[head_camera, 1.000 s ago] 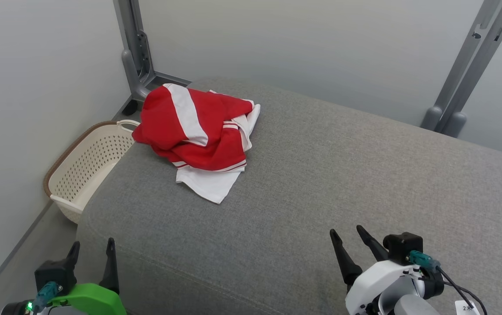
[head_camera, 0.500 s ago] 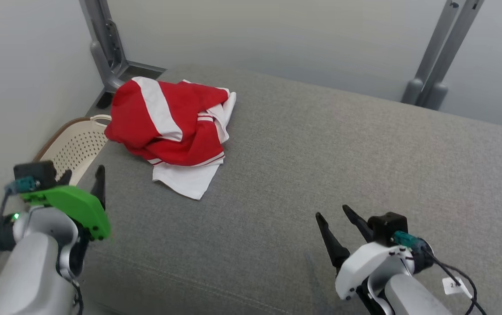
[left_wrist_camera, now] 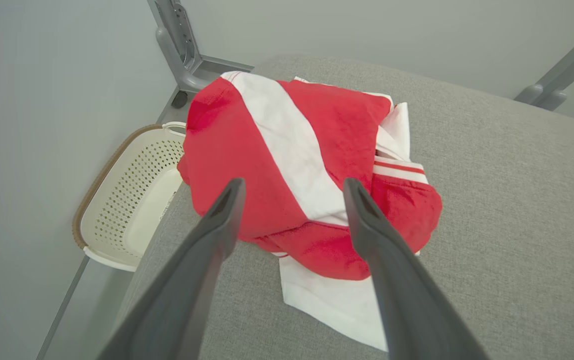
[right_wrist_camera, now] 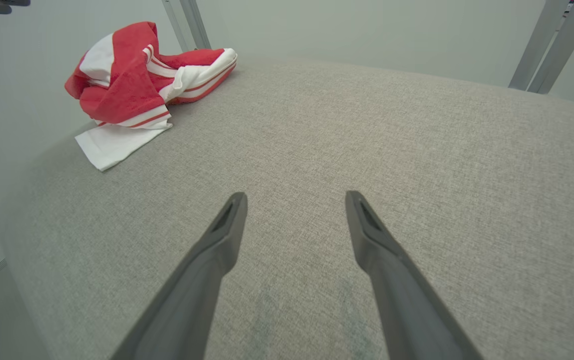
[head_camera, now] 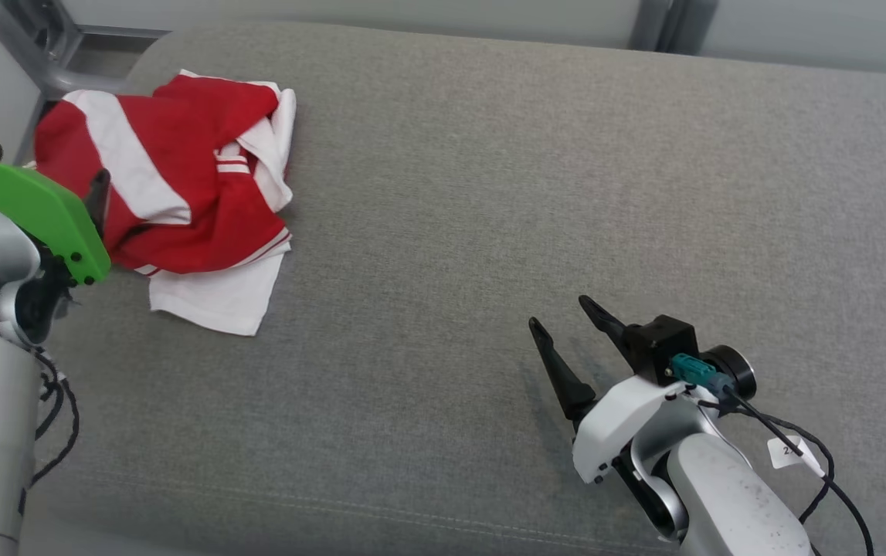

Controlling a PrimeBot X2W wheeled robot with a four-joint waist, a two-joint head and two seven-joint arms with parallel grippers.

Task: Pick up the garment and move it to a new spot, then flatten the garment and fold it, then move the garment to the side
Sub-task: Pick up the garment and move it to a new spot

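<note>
Your left tool (left_wrist_camera: 293, 184), jaws wide, points at the crumpled garment (left_wrist_camera: 266, 150) at the far left of the cushion (head_camera: 489, 154), apparently poised to grasp it; your right tool (head_camera: 560, 311), equally wide, rests near right.

The garment (head_camera: 172, 185) lies on the cushion (head_camera: 489, 193) at its far left corner. My left gripper (left_wrist_camera: 293, 182) sits just before it, perhaps over its near edge; my right gripper (head_camera: 560, 311) is well apart to the right. A basket (left_wrist_camera: 126, 200) stands on the floor left of the cushion.
</note>
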